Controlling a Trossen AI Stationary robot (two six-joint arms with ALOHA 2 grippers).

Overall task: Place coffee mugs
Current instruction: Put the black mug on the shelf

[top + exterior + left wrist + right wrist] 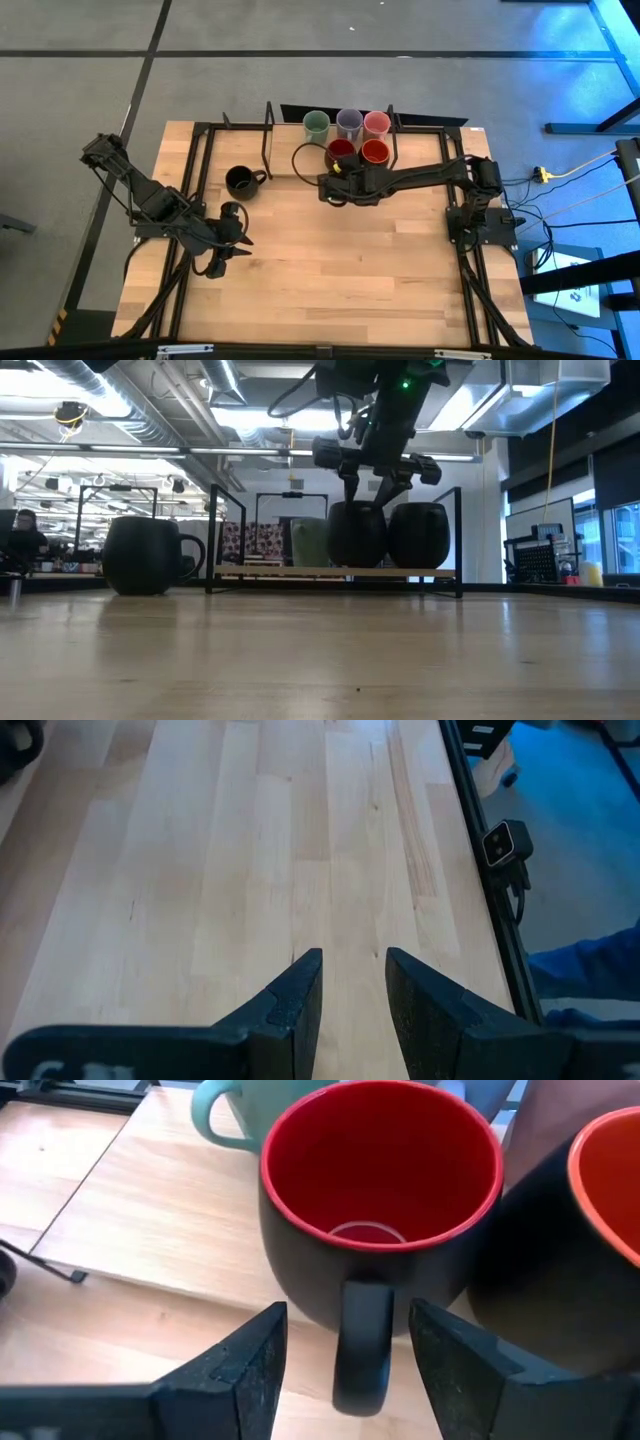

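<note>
Five coffee mugs stand on a low wooden board (pixel 150 1210) at the table's far edge. They are a pale green one (pixel 316 124), a lavender one (pixel 349 122), a pink one (pixel 376 122), and in front of them two dark mugs with red insides (pixel 341 152) (pixel 375 152). A black mug (pixel 240 181) stands alone on the table to the left. My right gripper (pixel 347 1320) is open, slanting down. Its fingers stand on either side of the left red mug's handle (pixel 362 1345), apart from it. My left gripper (pixel 353 990) hangs open over bare table near the left.
Black frame rails (pixel 205 170) run along the table's left, right and far sides, with upright posts (pixel 213 535) by the board. A dark wire loop (pixel 305 160) lies left of the red mugs. Bare wood (pixel 330 270) fills the table's middle and near part.
</note>
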